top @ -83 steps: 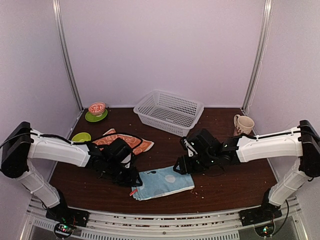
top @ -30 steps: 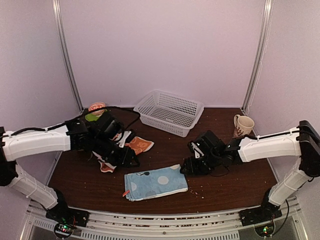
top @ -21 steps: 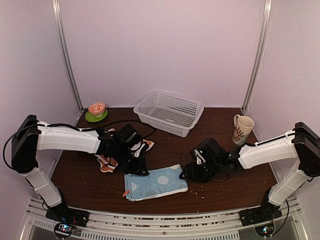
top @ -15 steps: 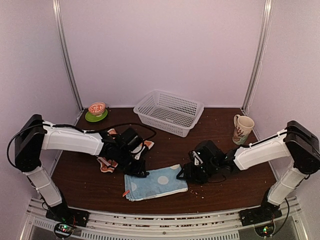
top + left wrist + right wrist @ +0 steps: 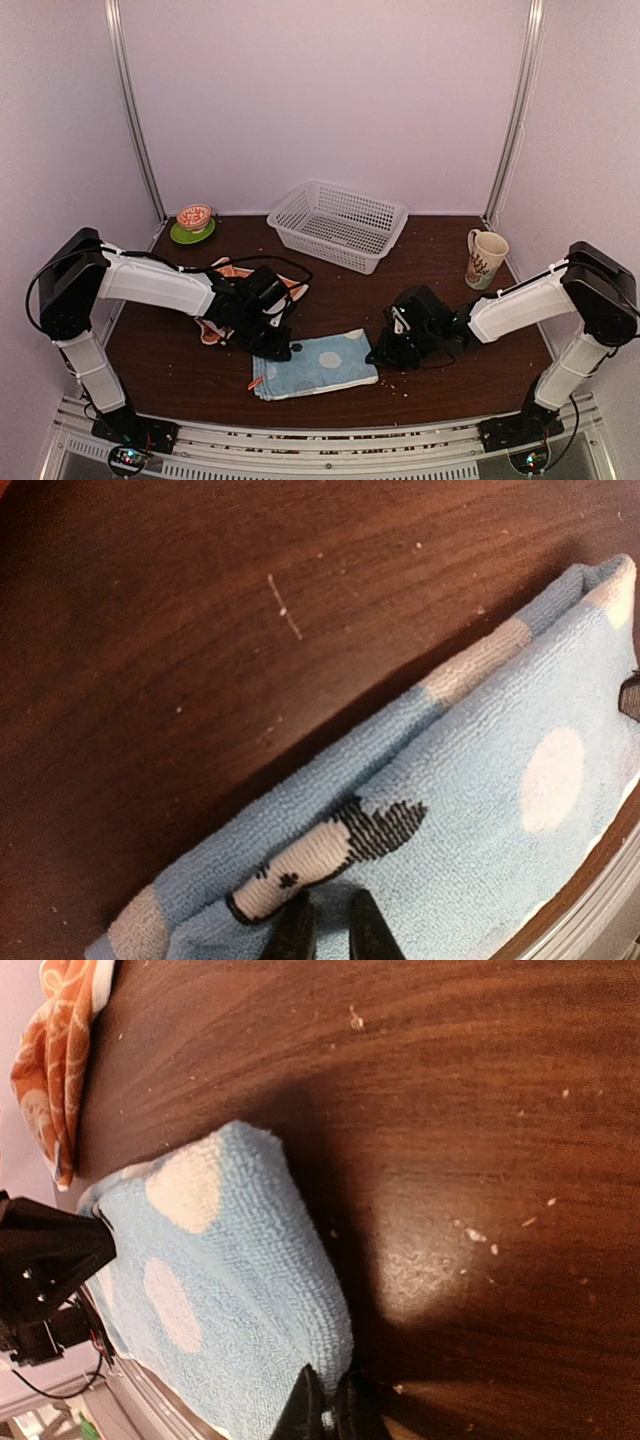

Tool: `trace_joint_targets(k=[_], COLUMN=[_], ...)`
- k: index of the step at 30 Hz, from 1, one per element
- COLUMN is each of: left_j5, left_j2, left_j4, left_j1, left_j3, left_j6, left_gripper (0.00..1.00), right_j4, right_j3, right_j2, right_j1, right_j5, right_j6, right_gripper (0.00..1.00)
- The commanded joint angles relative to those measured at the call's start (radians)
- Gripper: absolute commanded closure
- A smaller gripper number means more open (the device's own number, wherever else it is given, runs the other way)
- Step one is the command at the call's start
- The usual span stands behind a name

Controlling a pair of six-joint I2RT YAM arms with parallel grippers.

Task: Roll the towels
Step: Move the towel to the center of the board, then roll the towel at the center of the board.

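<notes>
1. Arms are both reaching in low over the table [image 5: 455, 385] from opposite sides, wrists dipping toward the same cloth.
2. Left gripper [image 5: 280, 348] is sitting at the far left corner of the light blue towel [image 5: 320, 366]. In the left wrist view its fingertips [image 5: 300, 930] are squeezing nearly together on the folded edge, so it's pinching cloth as far as I can see.
3. Right gripper [image 5: 383, 355] is leaning in at the towel's right end. From its own wrist view the jaws are pretty much together, nipping the towel's edge right at the wood.
4. That blue towel is lying folded and flat near the front edge of the table, between the two grippers, with pale dots showing on top.
5. Orange-red towel [image 5: 60, 1050] is lying crumpled farther back on the left, mostly hiding under the left arm and apart from the blue one.
6. Surface is dark brown wood, with crumbs [image 5: 470, 1235] scattering across it.
7. Back of the table is holding a white basket [image 5: 340, 225], a mug [image 5: 487, 256] on the right, and a small bowl [image 5: 194, 215] sitting on a green plate [image 5: 183, 238] in the left corner.
8. Walls are glowing pale lilac all around, with metal rails in the corners.
</notes>
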Motion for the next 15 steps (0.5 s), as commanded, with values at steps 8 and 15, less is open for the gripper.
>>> trace_joint_targets(k=[8,15], left_j5=[0.052,0.06], left_j2=[0.183,0.267], left_j4=[0.023,0.027], left_j1=[-0.051,-0.064], left_j3=[0.228,0.4], left_j6=[0.003,0.005], left_gripper=[0.87,0.77], right_j4=[-0.27,-0.491], right_j3=[-0.085,-0.027], right_j2=[-0.217,-0.285], right_j1=[-0.174,-0.238], right_j5=[0.115,0.232], right_j6=[-0.168,-0.313], right_gripper=[1.0,1.0])
